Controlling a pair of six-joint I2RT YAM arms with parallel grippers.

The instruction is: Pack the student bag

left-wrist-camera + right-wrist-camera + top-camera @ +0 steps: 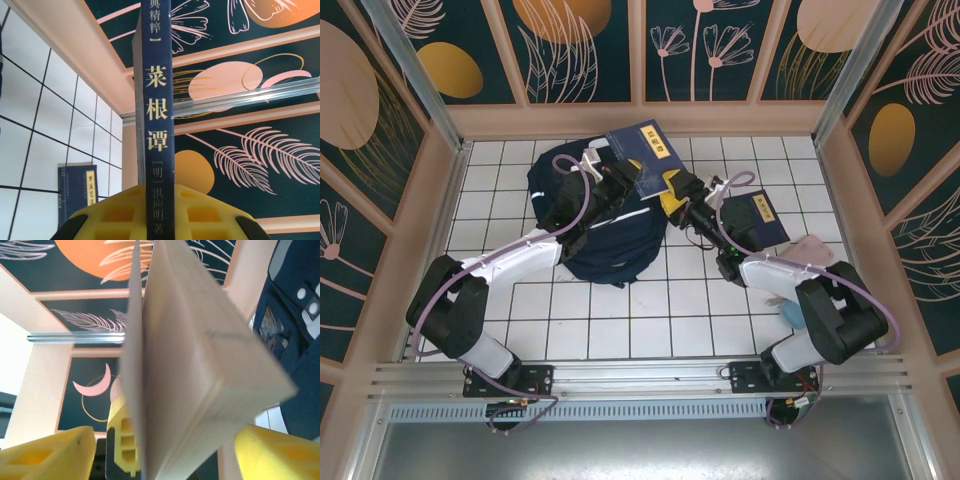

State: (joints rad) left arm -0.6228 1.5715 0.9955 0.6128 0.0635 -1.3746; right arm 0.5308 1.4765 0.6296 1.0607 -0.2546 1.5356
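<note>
Holding the book clenched in my left gripper at one o'clock over the student bag. My right gripper straddles it, grip unclear. Next, I judge, lower it inside.

There was one backpack, dark navy, on one tiled table. Books numbered two, both dark blue with gold lettering: the far book, raised over the backpack, and the right book, lying flat on the tiles. At the right side lay one pink item and, nearer, one pale blue item; what kind each was could not be told. Robot arms numbered two: the left arm and the right arm.
</note>
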